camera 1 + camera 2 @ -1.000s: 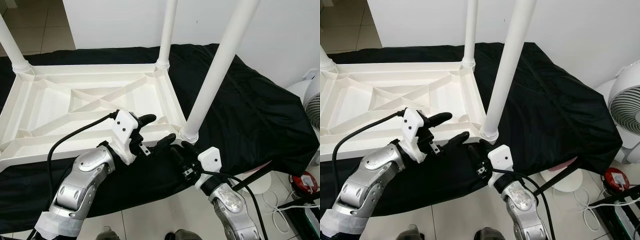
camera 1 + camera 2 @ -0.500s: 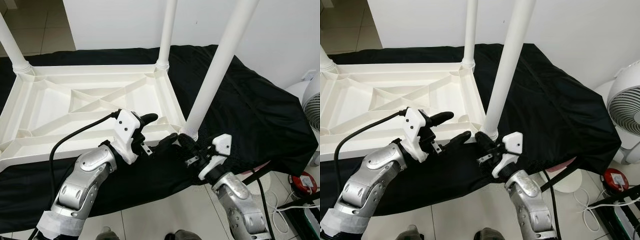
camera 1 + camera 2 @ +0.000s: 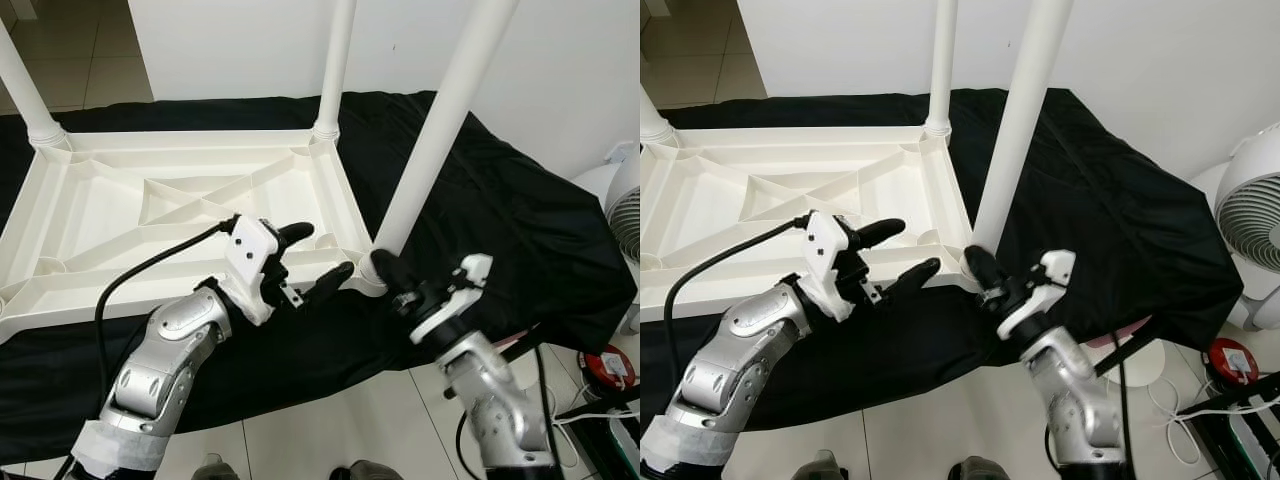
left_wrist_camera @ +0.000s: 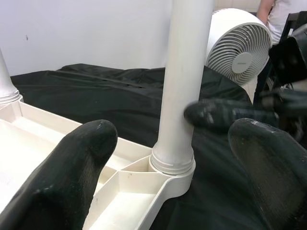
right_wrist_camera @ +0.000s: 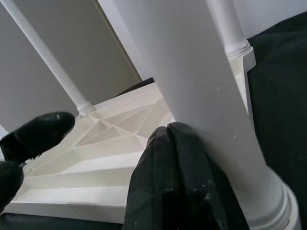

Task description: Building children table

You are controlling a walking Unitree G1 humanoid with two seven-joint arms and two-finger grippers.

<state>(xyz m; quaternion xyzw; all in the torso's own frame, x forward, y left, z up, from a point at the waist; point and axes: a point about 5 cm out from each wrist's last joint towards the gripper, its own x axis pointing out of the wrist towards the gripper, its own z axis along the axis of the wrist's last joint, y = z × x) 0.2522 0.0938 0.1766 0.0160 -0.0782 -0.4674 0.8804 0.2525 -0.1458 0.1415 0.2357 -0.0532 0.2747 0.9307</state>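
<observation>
the white children's table [image 3: 180, 215] lay upside down on a surface draped in black cloth [image 3: 500, 230], its ribbed underside facing up and its legs standing upward from the corners. the near right leg [image 3: 430, 140] rose from its corner socket [image 3: 372, 272] at the table's front right corner.

the head views placed the left gripper [image 3: 318, 258] over the front edge of the upturned table, just left of that socket, with its two black fingers spread apart and nothing between them. the right gripper [image 3: 392, 282] was at the base of the near right leg, on the robot's side of it.

the left wrist view added what the head views could not give: the leg's base collar seated in the socket, framed between the left gripper's two spread fingertips [image 4: 81, 158] and clear of both, with one dark finger of the right gripper reaching in against the leg just above the collar. it also showed a white fan [image 4: 237, 50] beyond the cloth.

the right wrist view showed one black finger [image 5: 177, 187] lying right up against the leg [image 5: 192, 96] just above its collar, with two further legs standing at the far corners. the second finger of the right gripper could not be made out, so whether it had closed on the leg could not be told.

a red object [image 3: 608, 368] lay on the tiled floor to the right.
</observation>
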